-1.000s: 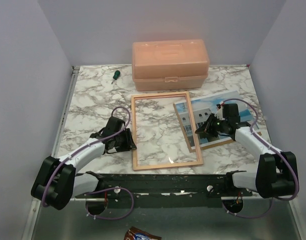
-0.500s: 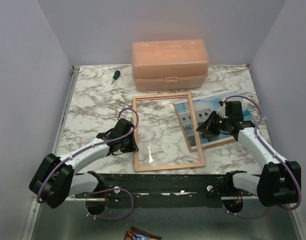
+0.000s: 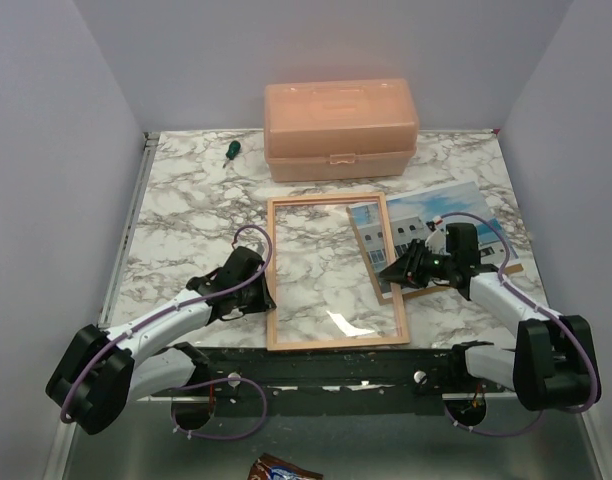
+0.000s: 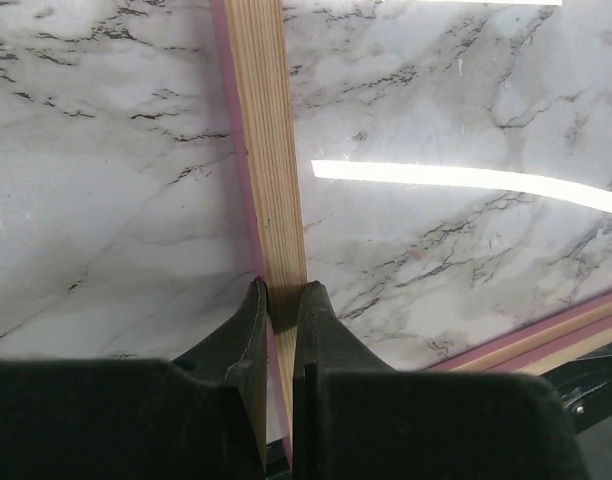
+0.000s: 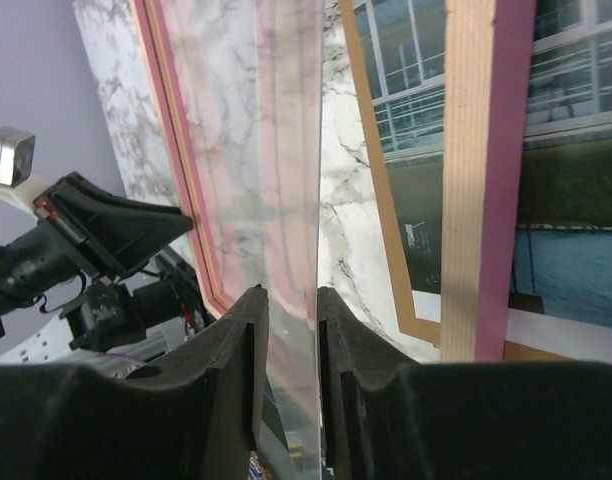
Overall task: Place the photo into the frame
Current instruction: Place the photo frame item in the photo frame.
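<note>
The frame (image 3: 385, 262) lies pale-wood side up in the middle of the table, and its right rail crosses the photo's left part. My left gripper (image 3: 264, 296) is shut on the frame's left rail (image 4: 271, 150), which sits pinched between the fingertips of that gripper (image 4: 283, 292). The photo (image 3: 441, 222), a white building over blue water, rests on a brown backing board (image 3: 431, 291) at the right. My right gripper (image 3: 391, 270) is at the frame's right rail (image 5: 476, 150). Its jaws (image 5: 291, 295) stand apart around the edge of a clear pane (image 5: 286, 150), without pinching it.
A peach plastic box (image 3: 341, 130) stands at the back, with a green-handled screwdriver (image 3: 229, 150) to its left. A snack wrapper (image 3: 276, 468) lies below the table's near edge. Purple-grey walls close in both sides.
My left gripper closed on the frame's left rail and drew the frame slightly toward the near edge. My right gripper moved left and its jaws parted off the clear pane.
</note>
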Action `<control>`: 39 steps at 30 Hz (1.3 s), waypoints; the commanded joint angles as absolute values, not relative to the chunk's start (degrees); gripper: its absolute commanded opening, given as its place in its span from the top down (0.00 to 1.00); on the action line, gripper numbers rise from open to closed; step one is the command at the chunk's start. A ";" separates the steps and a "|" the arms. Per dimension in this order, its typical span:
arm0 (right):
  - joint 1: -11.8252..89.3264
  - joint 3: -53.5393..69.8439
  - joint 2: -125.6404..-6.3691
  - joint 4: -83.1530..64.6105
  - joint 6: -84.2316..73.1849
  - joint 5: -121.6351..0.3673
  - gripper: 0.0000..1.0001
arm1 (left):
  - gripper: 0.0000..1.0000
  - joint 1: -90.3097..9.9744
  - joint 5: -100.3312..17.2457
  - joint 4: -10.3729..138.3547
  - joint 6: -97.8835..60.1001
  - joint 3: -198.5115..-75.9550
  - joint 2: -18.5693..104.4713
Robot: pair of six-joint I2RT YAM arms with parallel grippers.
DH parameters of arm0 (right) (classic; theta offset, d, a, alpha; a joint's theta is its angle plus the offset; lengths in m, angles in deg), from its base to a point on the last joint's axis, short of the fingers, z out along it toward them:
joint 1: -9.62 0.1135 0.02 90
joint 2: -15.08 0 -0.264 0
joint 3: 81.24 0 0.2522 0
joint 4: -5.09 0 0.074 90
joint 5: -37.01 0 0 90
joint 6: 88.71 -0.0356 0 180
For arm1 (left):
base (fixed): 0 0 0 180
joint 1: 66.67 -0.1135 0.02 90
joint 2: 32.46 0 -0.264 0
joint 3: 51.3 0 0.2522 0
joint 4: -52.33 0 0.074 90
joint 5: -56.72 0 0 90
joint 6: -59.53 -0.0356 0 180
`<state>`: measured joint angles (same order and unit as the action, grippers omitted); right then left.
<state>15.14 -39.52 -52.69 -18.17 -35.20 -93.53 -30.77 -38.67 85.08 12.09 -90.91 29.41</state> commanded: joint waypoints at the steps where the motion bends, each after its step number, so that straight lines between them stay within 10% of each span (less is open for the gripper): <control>1: 15.34 -42.56 -54.91 -3.07 -40.01 -102.87 0.67 | 1.00 -29.93 -40.60 88.20 10.40 -89.32 29.99; 11: 15.42 -44.63 -61.81 7.91 -45.65 -105.99 0.54 | 0.99 -29.93 -40.65 88.37 10.61 -89.64 30.09; 18: 15.42 -41.25 -61.74 2.25 -43.11 -105.79 0.99 | 0.40 -31.33 -42.50 87.62 13.01 -89.56 25.08; 39: 15.51 -32.95 -51.61 -6.22 -44.26 -107.84 0.99 | 0.83 -41.04 -45.43 83.76 11.89 -87.59 30.30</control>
<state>15.30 -34.73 -52.36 -5.85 -43.05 -105.96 -40.47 -46.01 83.46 13.12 -88.59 27.79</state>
